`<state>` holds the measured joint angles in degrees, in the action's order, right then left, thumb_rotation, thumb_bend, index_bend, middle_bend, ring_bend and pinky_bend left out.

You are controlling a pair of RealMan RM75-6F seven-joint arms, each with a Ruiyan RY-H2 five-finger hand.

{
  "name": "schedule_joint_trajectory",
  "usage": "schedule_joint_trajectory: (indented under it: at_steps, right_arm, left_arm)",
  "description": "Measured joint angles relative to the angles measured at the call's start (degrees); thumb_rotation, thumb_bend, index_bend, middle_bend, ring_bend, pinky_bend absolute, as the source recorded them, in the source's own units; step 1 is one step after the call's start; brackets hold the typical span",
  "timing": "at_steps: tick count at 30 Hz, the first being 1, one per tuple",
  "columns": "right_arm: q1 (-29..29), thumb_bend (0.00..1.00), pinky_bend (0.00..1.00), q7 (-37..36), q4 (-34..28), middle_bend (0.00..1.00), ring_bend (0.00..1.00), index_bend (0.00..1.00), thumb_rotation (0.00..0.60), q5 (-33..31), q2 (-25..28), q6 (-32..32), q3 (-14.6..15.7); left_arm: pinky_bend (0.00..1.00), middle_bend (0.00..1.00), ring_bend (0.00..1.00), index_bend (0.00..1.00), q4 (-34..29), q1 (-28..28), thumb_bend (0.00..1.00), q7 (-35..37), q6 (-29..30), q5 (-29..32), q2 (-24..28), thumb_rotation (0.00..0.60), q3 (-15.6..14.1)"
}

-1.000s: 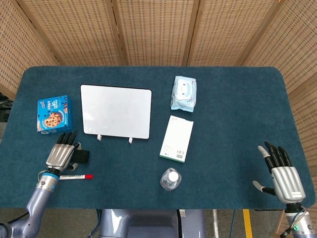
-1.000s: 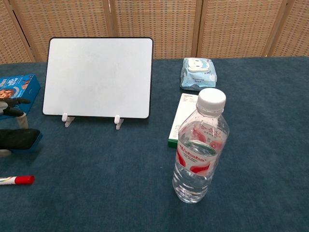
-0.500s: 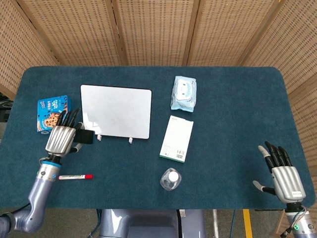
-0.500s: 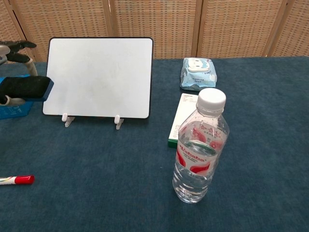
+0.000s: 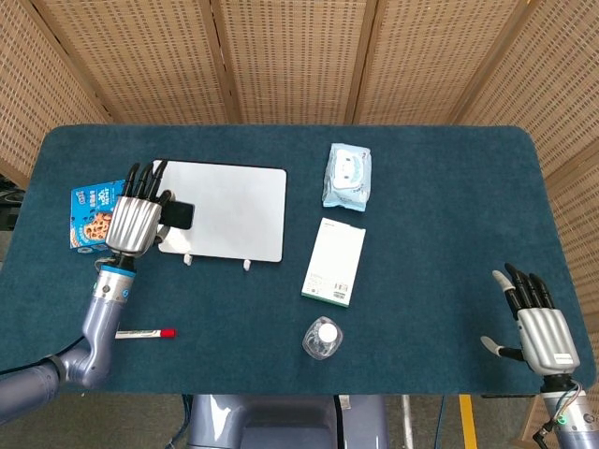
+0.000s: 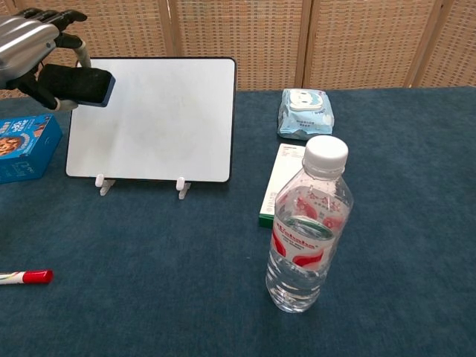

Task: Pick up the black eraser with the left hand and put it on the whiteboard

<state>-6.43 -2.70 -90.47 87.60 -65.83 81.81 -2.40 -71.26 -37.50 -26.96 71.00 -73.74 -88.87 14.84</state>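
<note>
My left hand point(image 5: 135, 217) point(image 6: 28, 46) grips the black eraser point(image 5: 178, 215) point(image 6: 76, 84) and holds it in the air over the left edge of the whiteboard point(image 5: 229, 212) point(image 6: 160, 123). The whiteboard stands propped up on the blue table on small white feet. The eraser's free end sticks out to the right of the hand, above the board's white face. At the table's near right corner my right hand point(image 5: 538, 322) hovers with fingers spread and nothing in it; the chest view does not show it.
A blue cookie box point(image 5: 94, 213) point(image 6: 22, 146) lies left of the board. A red-capped marker point(image 5: 145, 332) point(image 6: 26, 277) lies near the front left edge. A water bottle point(image 5: 322, 338) point(image 6: 305, 223), a white-green box point(image 5: 334, 261) and a wipes pack point(image 5: 347, 176) stand right of the board.
My left hand has lifted the eraser off the table by the marker and carried it back and to the right, up over the whiteboard's left edge. The right hand barely moved.
</note>
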Motion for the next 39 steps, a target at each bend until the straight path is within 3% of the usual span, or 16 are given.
schedule_joint_trajectory:
  at_steps: [9, 13, 19, 29, 39]
  right_arm:
    - [-0.6, 0.05, 0.00, -2.0, 0.8, 0.00, 0.00, 0.03, 0.600, -1.2, 0.1, -1.3, -0.5]
    - [-0.7, 0.05, 0.00, -3.0, 1.3, 0.00, 0.00, 0.03, 0.600, -1.3, 0.1, -1.3, -0.7]
    - [-0.9, 0.05, 0.00, -3.8, 1.8, 0.00, 0.00, 0.03, 0.600, -1.5, -0.1, -1.5, -0.8]
    - [-0.9, 0.05, 0.00, -4.1, 1.9, 0.00, 0.00, 0.03, 0.600, -1.4, -0.2, -1.1, -0.9]
    - [-0.8, 0.05, 0.00, -4.1, 1.9, 0.00, 0.00, 0.03, 0.600, -1.4, -0.3, -0.9, -0.9]
  left_arm:
    - [0.00, 0.00, 0.00, 0.46, 18.8, -6.5, 0.26, 4.5, 0.5, -3.6, -10.0, 0.600, 1.6]
    - [0.00, 0.00, 0.00, 0.46, 29.3, -9.1, 0.26, 8.3, 1.5, -6.0, -15.4, 0.600, 1.0]
    - [0.00, 0.00, 0.00, 0.46, 39.8, -11.9, 0.26, 14.0, 2.9, -9.1, -21.7, 0.600, -0.7]
    - [0.00, 0.00, 0.00, 0.46, 45.5, -12.6, 0.26, 16.9, 3.4, -10.1, -24.6, 0.600, -2.5]
    - [0.00, 0.00, 0.00, 0.46, 47.0, -12.5, 0.26, 16.3, 1.9, -10.0, -24.8, 0.600, -3.7]
